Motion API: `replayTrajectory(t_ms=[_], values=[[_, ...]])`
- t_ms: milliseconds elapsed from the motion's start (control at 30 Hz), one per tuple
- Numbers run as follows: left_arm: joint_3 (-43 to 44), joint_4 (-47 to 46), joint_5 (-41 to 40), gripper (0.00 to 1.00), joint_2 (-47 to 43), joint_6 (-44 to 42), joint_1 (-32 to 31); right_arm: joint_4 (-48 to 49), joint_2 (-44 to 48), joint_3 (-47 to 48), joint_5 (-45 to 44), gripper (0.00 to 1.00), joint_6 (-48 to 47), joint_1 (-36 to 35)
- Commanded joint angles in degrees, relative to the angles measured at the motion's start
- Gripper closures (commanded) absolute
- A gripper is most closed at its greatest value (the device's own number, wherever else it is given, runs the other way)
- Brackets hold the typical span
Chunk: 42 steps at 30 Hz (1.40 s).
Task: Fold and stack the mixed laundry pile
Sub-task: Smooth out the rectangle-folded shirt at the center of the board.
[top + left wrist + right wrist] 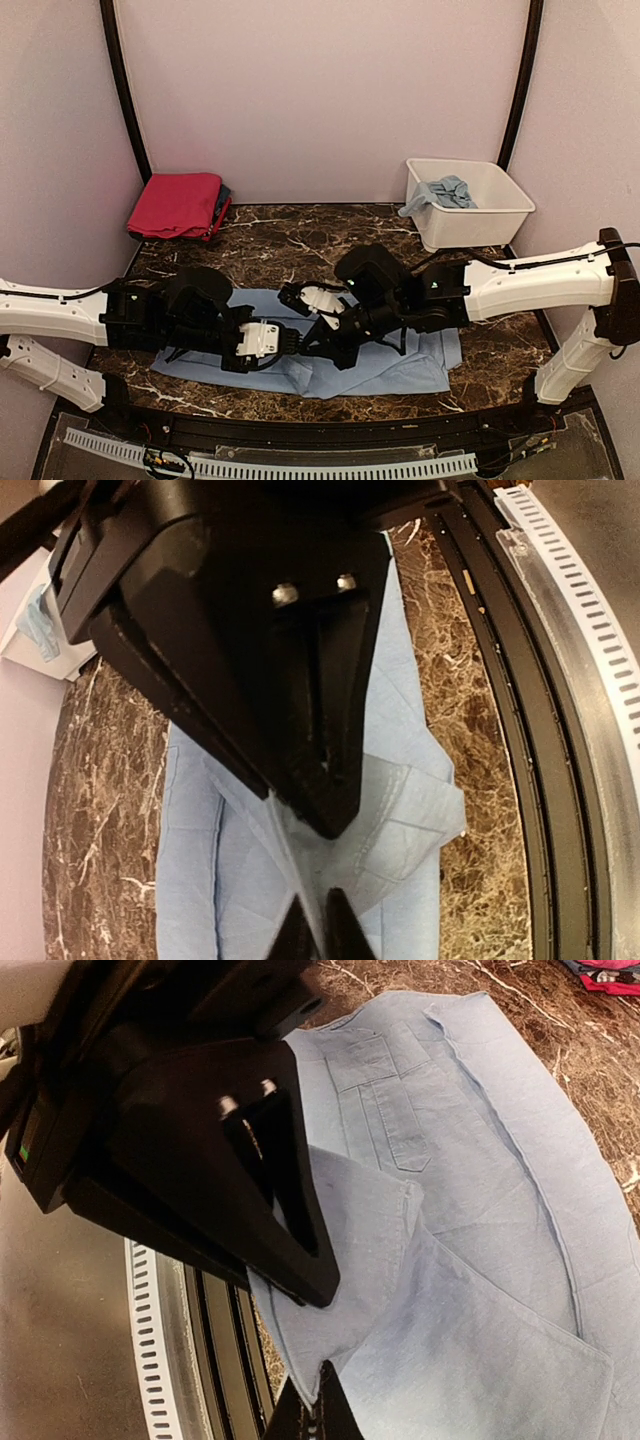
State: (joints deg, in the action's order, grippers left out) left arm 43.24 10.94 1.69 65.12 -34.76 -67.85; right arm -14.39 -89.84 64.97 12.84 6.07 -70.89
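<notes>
Over at ten o'clock on the marble table (300, 240), a folded pink piece (175, 203) sits on top of a dark piece (222, 200), tucked into the far corner. The left arm reaches in from nine o'clock, low over the cloth. Its left gripper (322, 865) has the fingers pressed together on a raised ridge of the blue shirt (400, 365), and creases run out from that pinch in the wrist view.

The shirt itself lies spread flat at six o'clock, along the near edge just behind the black rail (300, 425). A buttoned strip (400, 1130) faces up. One flap (370, 1220) is folded over and casts a shadow on the layer below.

The right arm comes in from three o'clock and meets the left one over the middle of the shirt. The right gripper (312, 1340) is closed tight, nipping the shirt's raised cloth beside the left gripper.

Up at two o'clock stands the white tub (520, 207), well apart from the shirt, with more blue cloth (448, 190) bunched inside and draped over its left wall.
</notes>
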Motion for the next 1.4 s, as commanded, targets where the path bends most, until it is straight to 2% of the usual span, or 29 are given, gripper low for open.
replayTrajectory(t_ms=[0,67,100,200,267,367,467,600,800,967,1100,1200,1333,1367], values=[[2.41,1.36,-1.07,0.99,-1.67,1.33,-1.10,0.02,0.94,1.18,0.32,0.94,0.08,-0.65],[2.22,2.14,-1.08,1.00,-4.08,2.66,-1.82,0.05,3.09,0.29,0.07,0.80,0.40,-0.29],[2.03,3.43,-1.01,1.00,-5.07,3.07,-2.60,0.25,4.68,-0.50,0.21,0.65,0.79,0.21],[2.12,7.70,-2.99,1.00,-11.03,5.60,-3.74,2.01,10.09,-3.60,2.28,0.42,2.33,2.83],[2.34,10.84,-2.79,1.00,-15.29,7.22,-3.89,3.08,13.09,-5.60,3.78,0.32,4.00,5.22],[2.50,14.02,-1.94,1.00,-20.40,8.99,-3.93,3.39,15.46,-8.23,4.10,0.29,6.62,9.70],[3.27,17.19,2.42,1.00,-22.49,10.51,-3.95,0.85,14.55,-8.79,2.02,0.31,8.34,14.22],[5.88,19.21,8.33,1.00,-19.11,12.13,-4.63,-2.01,10.88,-8.17,0.62,0.37,8.84,18.42],[11.80,19.24,11.93,1.00,-9.35,12.10,-9.03,-2.71,2.87,-5.45,0.83,0.56,7.55,20.07],[18.55,16.04,15.34,1.00,-0.26,14.73,-11.81,-1.71,-2.98,-3.98,5.66,0.65,6.47,20.09],[25.96,17.55,15.90,1.00,6.98,16.41,-16.29,-1.69,-6.14,-3.39,7.03,0.68,5.36,20.09],[29.83,18.35,16.96,1.00,11.98,19.25,-16.83,-1.44,-8.17,-3.07,9.04,0.70,4.61,20.05],[32.14,17.13,13.57,1.00,14.53,24.81,-16.87,-0.05,-11.25,-3.79,12.44,0.73,4.68,19.62],[32.14,15.96,10.67,1.00,14.56,26.87,-16.81,0.12,-12.03,-3.97,12.84,0.74,4.66,19.38]])
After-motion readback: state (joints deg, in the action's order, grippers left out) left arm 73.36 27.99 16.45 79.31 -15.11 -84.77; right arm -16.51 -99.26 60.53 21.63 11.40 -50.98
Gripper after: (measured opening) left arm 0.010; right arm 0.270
